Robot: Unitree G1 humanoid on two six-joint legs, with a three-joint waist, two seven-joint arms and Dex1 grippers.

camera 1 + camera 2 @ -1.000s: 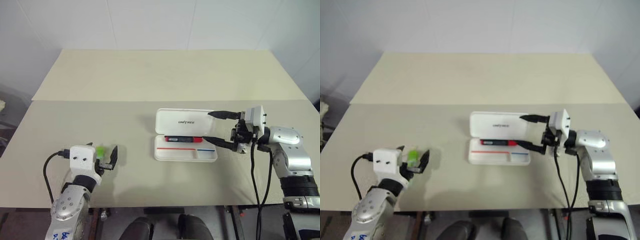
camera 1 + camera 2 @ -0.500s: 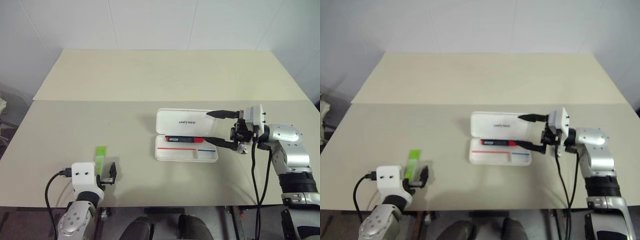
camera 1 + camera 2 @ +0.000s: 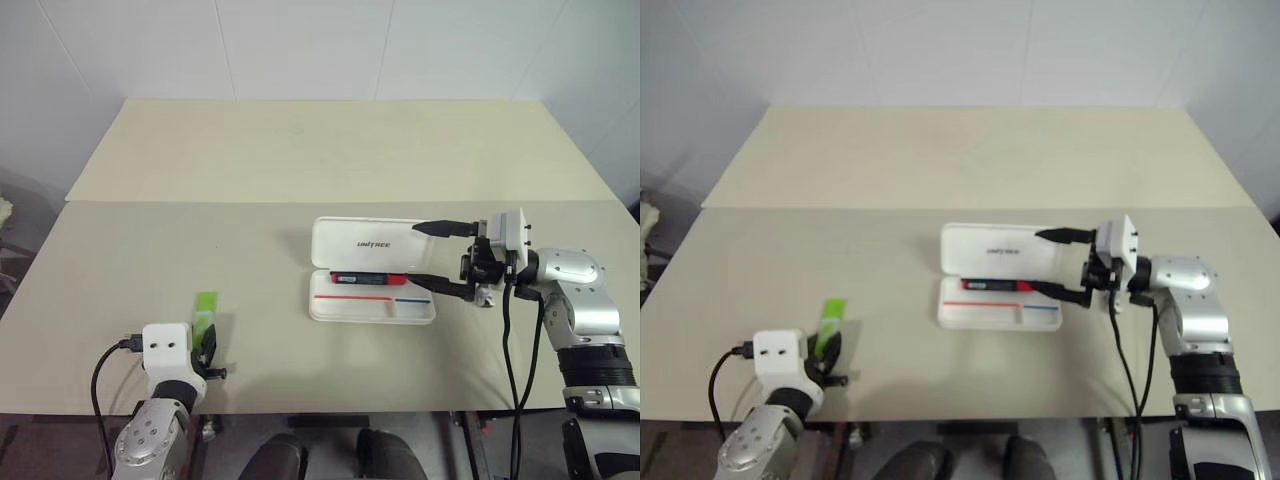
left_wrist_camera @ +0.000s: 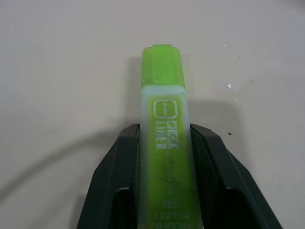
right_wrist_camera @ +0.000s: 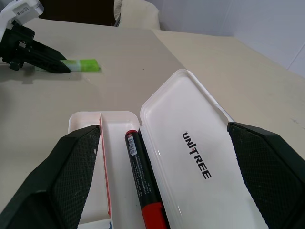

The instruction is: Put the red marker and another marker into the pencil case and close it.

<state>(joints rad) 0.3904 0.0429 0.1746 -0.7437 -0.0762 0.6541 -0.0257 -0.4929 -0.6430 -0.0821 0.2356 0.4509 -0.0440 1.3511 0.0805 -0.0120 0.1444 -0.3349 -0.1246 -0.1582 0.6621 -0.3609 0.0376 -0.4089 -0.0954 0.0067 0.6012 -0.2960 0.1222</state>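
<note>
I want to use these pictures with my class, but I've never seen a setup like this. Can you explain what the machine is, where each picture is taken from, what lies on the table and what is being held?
This is a humanoid robot with two arms, each ending in a two-fingered black gripper. Two pictures come from cameras in its head, looking down over the table. The other two come from cameras on its wrists, looking along the fingers.

On the table lies an open white pencil case with a red marker already inside. Far to its left lies a green marker.

The left gripper has its fingers closed on the sides of the green marker, which rests on the table. The right gripper is open at the case's right end, one finger by the lid and one by the tray, holding nothing.
</note>
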